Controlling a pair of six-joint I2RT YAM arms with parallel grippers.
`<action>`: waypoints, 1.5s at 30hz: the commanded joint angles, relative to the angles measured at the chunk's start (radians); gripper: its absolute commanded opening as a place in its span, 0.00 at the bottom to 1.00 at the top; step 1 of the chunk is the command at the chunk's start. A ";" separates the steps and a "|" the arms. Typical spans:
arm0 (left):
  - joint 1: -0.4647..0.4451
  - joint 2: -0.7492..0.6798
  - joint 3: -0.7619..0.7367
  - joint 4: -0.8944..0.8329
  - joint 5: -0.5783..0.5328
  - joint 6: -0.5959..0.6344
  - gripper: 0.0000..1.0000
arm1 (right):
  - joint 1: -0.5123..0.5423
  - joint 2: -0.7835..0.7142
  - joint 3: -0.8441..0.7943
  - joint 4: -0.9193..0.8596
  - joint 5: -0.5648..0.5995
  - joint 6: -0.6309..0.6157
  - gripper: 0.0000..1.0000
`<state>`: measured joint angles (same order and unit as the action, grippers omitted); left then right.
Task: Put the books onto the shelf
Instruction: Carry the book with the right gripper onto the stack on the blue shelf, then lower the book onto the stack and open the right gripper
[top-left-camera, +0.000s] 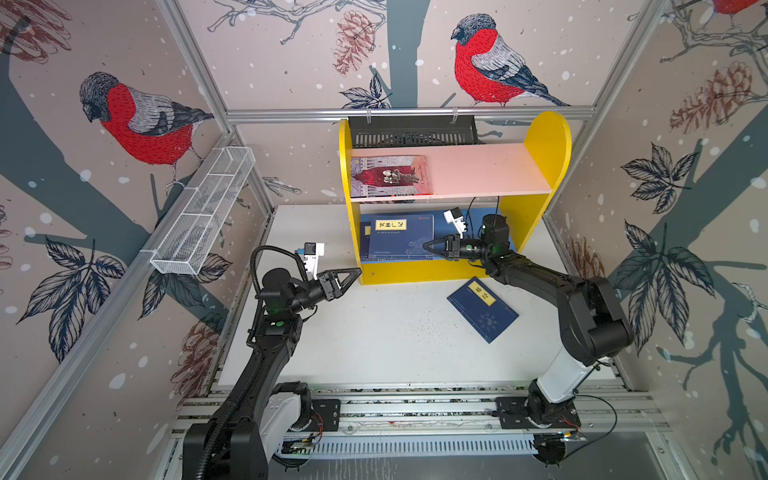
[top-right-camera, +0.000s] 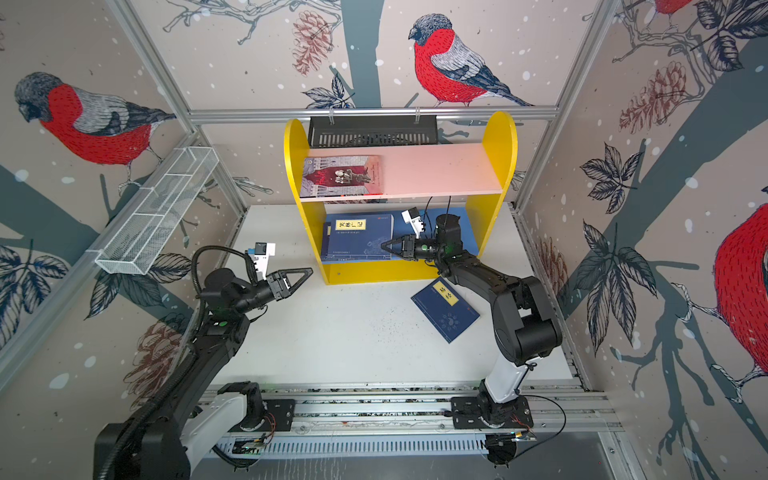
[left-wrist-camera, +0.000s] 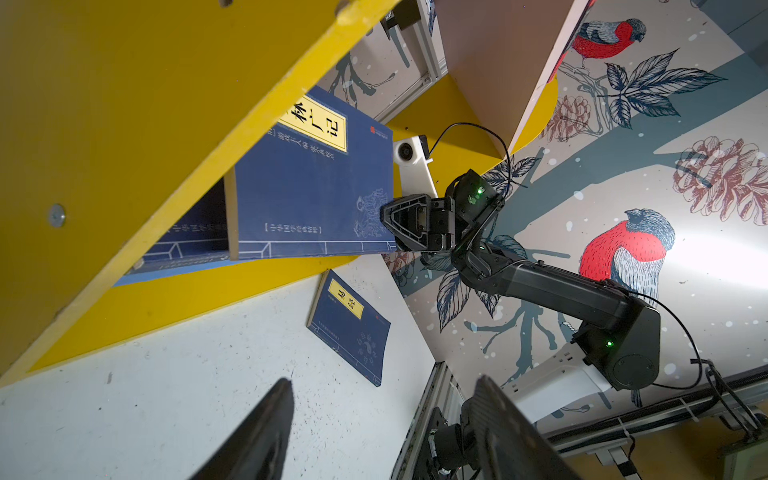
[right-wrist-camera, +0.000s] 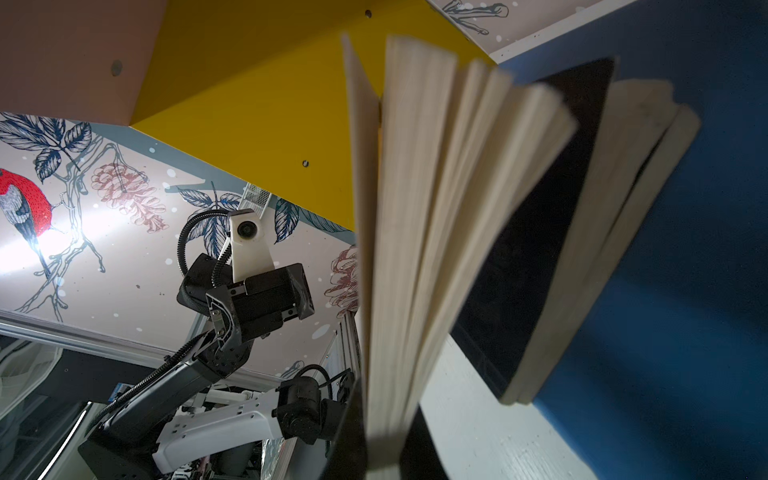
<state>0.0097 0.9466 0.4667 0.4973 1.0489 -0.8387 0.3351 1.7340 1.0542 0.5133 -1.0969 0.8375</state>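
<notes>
Clamping navy book (top-left-camera: 399, 240) inside shelf (top-left-camera: 545, 141), R gripper (top-left-camera: 427, 246) is tight (L gripper (top-left-camera: 355, 274) spread, empty).

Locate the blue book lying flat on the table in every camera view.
Top view: book right of centre, in front of the yellow shelf.
Top view: the book, same spot.
Left wrist: the book on the table beside the shelf's base.
Right wrist: not in it.
Shared landmark: the yellow shelf.
</notes>
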 joint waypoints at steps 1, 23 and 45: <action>0.002 -0.001 -0.006 0.047 0.020 -0.001 0.69 | 0.004 0.022 0.027 0.010 -0.018 -0.018 0.01; 0.001 -0.009 -0.016 0.047 0.019 0.003 0.70 | 0.033 0.142 0.219 -0.244 -0.008 -0.147 0.07; 0.001 -0.019 -0.020 0.043 0.013 0.010 0.71 | 0.038 0.116 0.237 -0.359 0.172 -0.180 0.53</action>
<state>0.0097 0.9318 0.4473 0.5060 1.0500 -0.8379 0.3702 1.8671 1.2797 0.2161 -1.0222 0.7074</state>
